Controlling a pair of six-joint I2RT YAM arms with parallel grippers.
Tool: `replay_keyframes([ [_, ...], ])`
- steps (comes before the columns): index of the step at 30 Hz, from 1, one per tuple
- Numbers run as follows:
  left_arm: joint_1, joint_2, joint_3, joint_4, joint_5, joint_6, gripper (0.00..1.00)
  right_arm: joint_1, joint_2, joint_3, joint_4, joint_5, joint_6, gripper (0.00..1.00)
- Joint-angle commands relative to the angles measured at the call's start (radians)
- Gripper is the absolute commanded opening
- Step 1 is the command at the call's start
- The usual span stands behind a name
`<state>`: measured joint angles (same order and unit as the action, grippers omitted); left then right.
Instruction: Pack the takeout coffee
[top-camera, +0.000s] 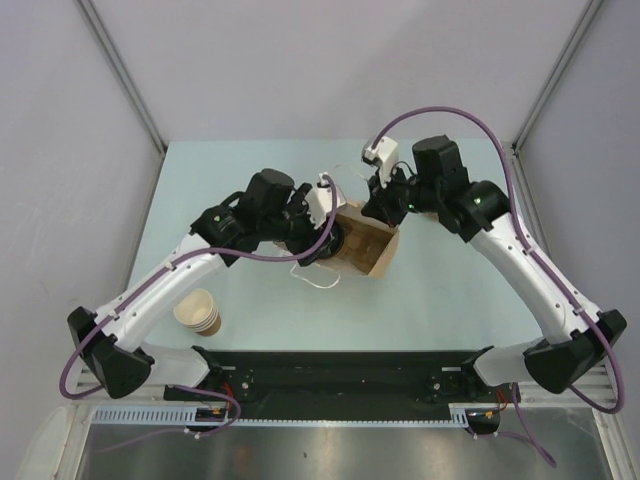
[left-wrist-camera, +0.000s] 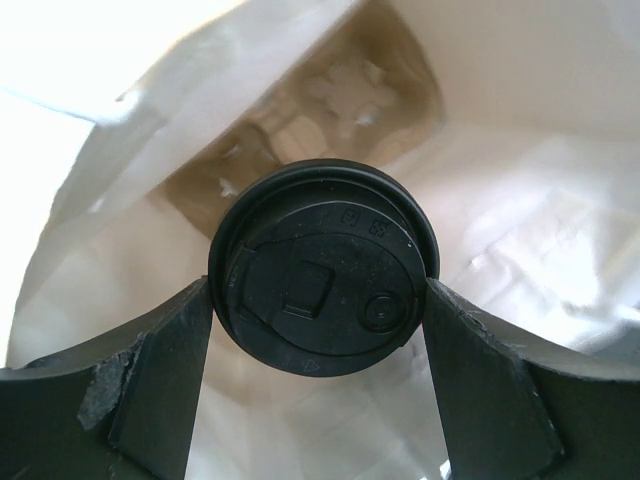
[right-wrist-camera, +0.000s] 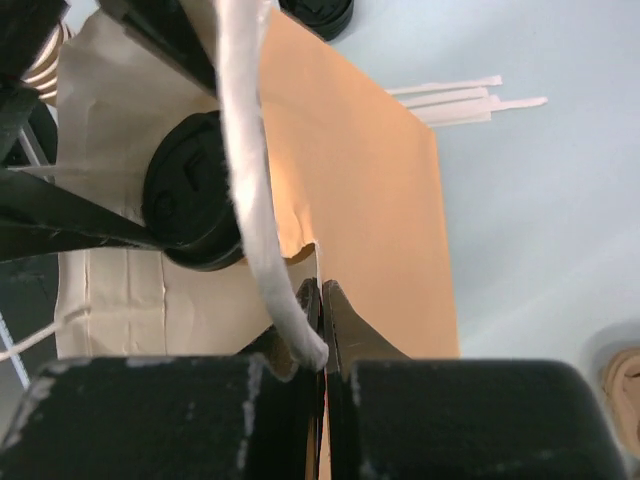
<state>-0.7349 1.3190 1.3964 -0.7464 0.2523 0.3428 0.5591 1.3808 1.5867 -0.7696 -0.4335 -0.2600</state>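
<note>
The takeout coffee shows its round black lid (left-wrist-camera: 322, 265) between the two dark fingers (left-wrist-camera: 170, 350) of my left gripper (left-wrist-camera: 318, 300), which press on it from both sides. It sits in the mouth of the brown paper bag (top-camera: 372, 252), whose pale inside (left-wrist-camera: 520, 200) surrounds it. In the right wrist view the same lid (right-wrist-camera: 190, 190) lies just inside the bag, whose tan outer wall (right-wrist-camera: 370, 190) is in front. My right gripper (right-wrist-camera: 322, 295) is shut on the bag's rim beside a white rope handle (right-wrist-camera: 248, 170). From above, the left gripper (top-camera: 330, 240) and right gripper (top-camera: 382, 214) meet at the bag.
A stack of nested paper cups (top-camera: 198, 312) stands at the near left of the table. White paper-wrapped sticks (right-wrist-camera: 460, 95) lie beyond the bag, and a spare black lid (right-wrist-camera: 315, 15) rests near them. A pulp cup carrier (left-wrist-camera: 320, 110) lies deep in the bag.
</note>
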Motion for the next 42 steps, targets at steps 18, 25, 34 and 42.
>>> replay_keyframes([
  [18,-0.109,-0.307,-0.405,0.381,-0.1,0.032,0.06,0.275,-0.221,-0.238,0.225,0.317,0.038,0.0],
  [25,-0.11,-0.329,-0.457,0.409,-0.165,0.081,0.05,0.355,-0.239,-0.306,0.314,0.476,0.05,0.0],
  [34,-0.11,-0.317,-0.528,0.458,-0.234,0.078,0.05,0.38,-0.246,-0.333,0.343,0.493,0.061,0.0],
  [42,-0.109,-0.333,-0.56,0.518,-0.301,0.128,0.03,0.381,-0.249,-0.361,0.377,0.434,0.085,0.0],
])
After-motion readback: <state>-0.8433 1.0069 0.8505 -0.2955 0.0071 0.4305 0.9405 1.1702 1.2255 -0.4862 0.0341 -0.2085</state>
